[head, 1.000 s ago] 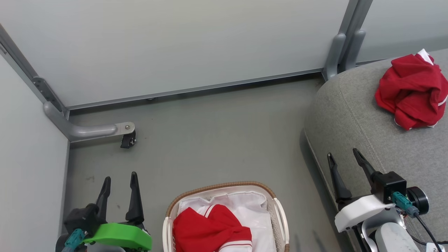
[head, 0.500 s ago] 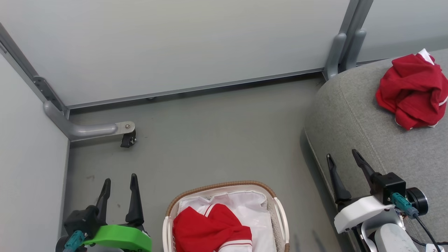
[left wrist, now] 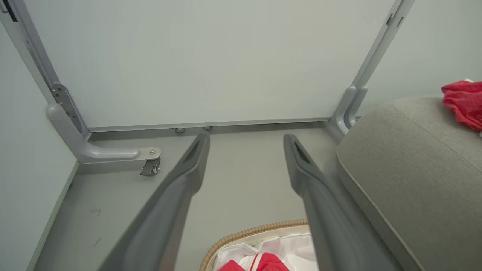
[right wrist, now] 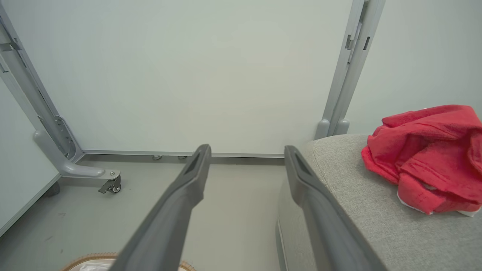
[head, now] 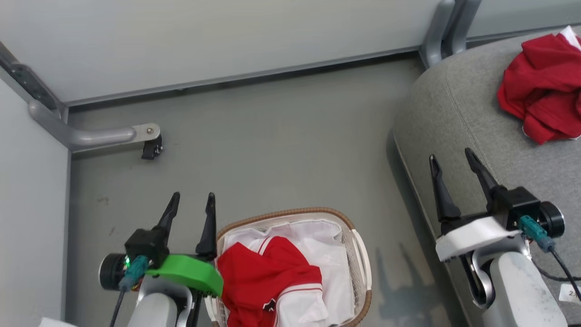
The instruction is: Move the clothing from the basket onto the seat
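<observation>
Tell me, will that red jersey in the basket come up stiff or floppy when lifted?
Probably floppy: the red jersey lies crumpled in soft folds, so it should drape from a pinch. Likely light, being thin cloth. It may tug the loose white liner beneath it, since both lie bunched in the basket.

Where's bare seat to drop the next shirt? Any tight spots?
Free: grey seat between its rounded left edge and the red garment at its far right; open right gripper hangs by that edge. Crowded: under the garment. Basket, beside the open left gripper, is full: jersey on white liner.
</observation>
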